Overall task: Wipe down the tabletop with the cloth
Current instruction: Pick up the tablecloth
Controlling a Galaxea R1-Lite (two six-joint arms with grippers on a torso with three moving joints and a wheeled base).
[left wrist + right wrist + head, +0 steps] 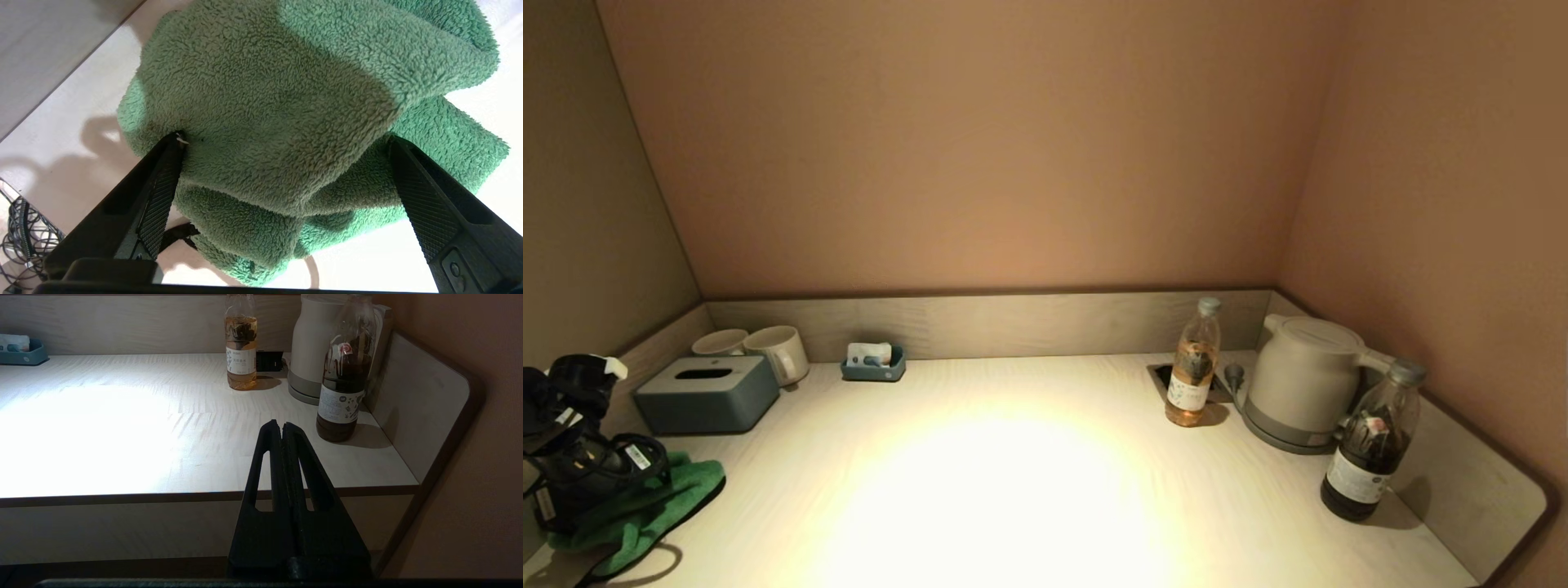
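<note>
The green cloth (pixel 645 510) lies bunched in folds at the front left corner of the tabletop (pixel 1029 482). The left gripper (pixel 282 179) stands over it with its jaws spread wide, one black finger (pixel 159 192) touching the fleece on one side and the other on the far side of the bunch; the fingers straddle the cloth without squeezing it.

The right gripper (pixel 282 428) hangs off the front edge of the desk toward the right end, above the level of the surface, its two fingers pressed flat together on nothing.

Along the back edge at the left, a grey tissue box (pixel 707 394) shows a dark slot in its lid; what is inside cannot be told. Two pale mugs (pixel 756 349) stand just behind it, their insides hidden. A small blue tray (pixel 874 365) against the back edge holds a few white packets.

Toward the back right corner, a clear bottle (pixel 1194 363) with amber liquid filling roughly its lower part stands beside a recessed socket (pixel 1172 380). A white kettle (pixel 1303 380) sits on its base in the corner, lid closed. Nearer the front along the right edge, a dark bottle (pixel 1372 441) is a little over half full of dark liquid.
</note>
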